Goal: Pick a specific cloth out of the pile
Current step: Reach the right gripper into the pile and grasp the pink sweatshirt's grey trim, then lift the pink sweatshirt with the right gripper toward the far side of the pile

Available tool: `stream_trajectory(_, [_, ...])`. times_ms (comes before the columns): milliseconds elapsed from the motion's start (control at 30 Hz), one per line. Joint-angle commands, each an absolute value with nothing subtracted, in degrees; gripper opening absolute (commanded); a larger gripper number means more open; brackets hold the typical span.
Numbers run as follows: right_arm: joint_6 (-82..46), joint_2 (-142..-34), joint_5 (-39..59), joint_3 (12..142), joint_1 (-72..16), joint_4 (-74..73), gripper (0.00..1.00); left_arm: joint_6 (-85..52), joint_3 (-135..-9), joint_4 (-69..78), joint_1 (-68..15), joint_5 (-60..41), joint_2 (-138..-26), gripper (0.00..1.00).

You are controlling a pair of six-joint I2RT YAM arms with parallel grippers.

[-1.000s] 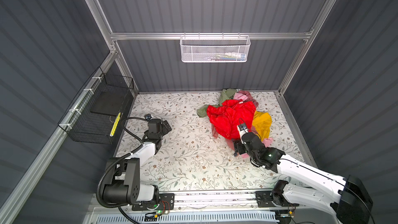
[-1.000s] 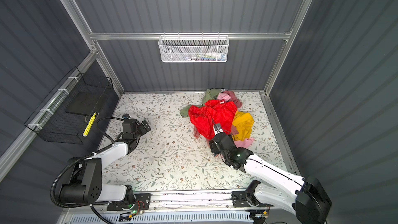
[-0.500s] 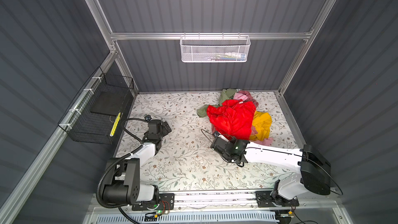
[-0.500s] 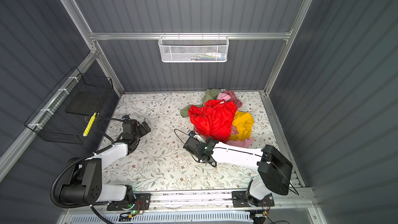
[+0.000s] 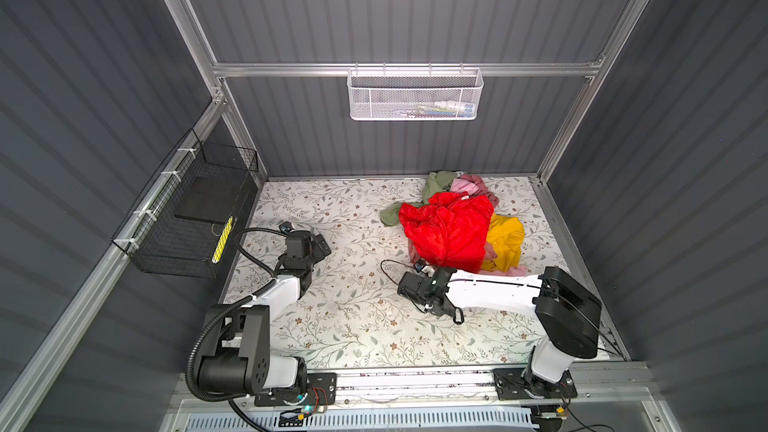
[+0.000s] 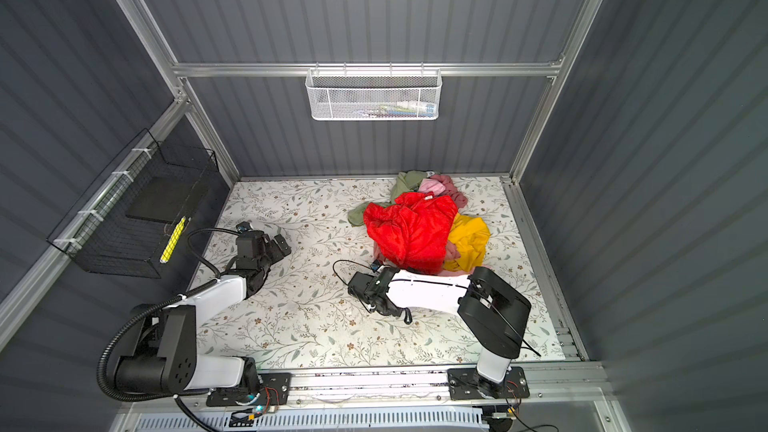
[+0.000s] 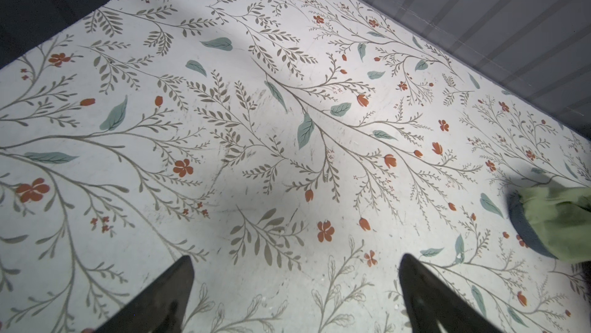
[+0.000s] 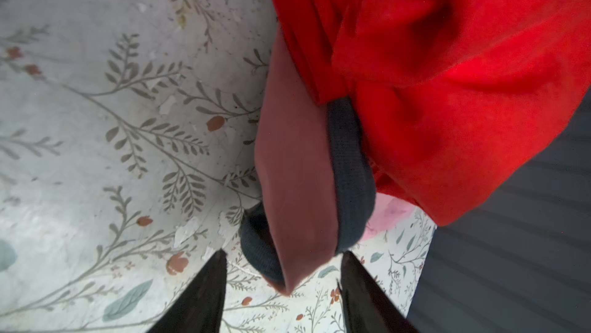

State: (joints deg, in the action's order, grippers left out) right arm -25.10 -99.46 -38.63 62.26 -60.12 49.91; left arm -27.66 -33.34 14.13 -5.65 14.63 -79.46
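The pile (image 5: 453,226) lies at the back right of the floral table: a bright red garment on top, with mustard yellow (image 5: 505,243), olive green (image 5: 436,183) and light pink (image 5: 463,187) around it. The cloth (image 8: 297,171) is salmon-pink with blue-grey trim (image 8: 350,171). It pokes out from under the red garment at the pile's front-left edge (image 5: 411,249). My right gripper (image 8: 284,253) is open, and the cloth's folded tip lies between its fingers without touching them. My left gripper (image 5: 321,246) hangs open over bare table (image 7: 295,257), far from the pile.
A white mesh basket (image 5: 415,95) hangs on the back wall. A black wire basket (image 5: 195,218) is fixed to the left wall. Dark walls close in the table on three sides. An olive green sleeve (image 7: 559,219) shows at the edge of the left wrist view.
My right arm has swung low across the front of the table, bringing its gripper to the pile's front-left edge. Its jaws have narrowed. The left arm has not moved.
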Motion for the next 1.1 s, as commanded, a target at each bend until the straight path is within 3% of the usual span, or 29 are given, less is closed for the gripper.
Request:
stream_trajectory(0, [-26.63, -100.52, -38.48, 63.49, -58.16, 51.96, 0.57, -26.55, -33.64, 13.38, -5.98, 13.67, -78.89, 1.00])
stream_trajectory(200, [-24.85, -102.40, -38.61, 64.34, -56.35, 50.12, 0.60, -25.21, -35.10, 12.31, -5.98, 13.09, -79.88, 1.00])
stream_trajectory(433, [-22.78, -105.97, -36.87, 64.69, -54.69, 48.32, 0.58, -25.22, -35.27, 11.91, -5.98, 13.35, -79.54, 1.00])
stream_trajectory(567, [-21.98, -105.97, -36.40, 65.67, -54.06, 46.86, 0.44, -25.22, -35.62, 11.60, -6.00, 13.28, -79.93, 1.00])
stream_trajectory(800, [-22.61, -101.23, -38.40, 64.78, -53.66, 46.71, 0.02, -24.46, -36.45, 11.07, -6.02, 13.17, -80.09, 1.00])
stream_trajectory(1067, [-24.54, -90.00, -37.49, 62.39, -52.47, 45.42, 0.00, -23.05, -37.24, 10.52, -5.98, 13.18, -80.59, 1.00])
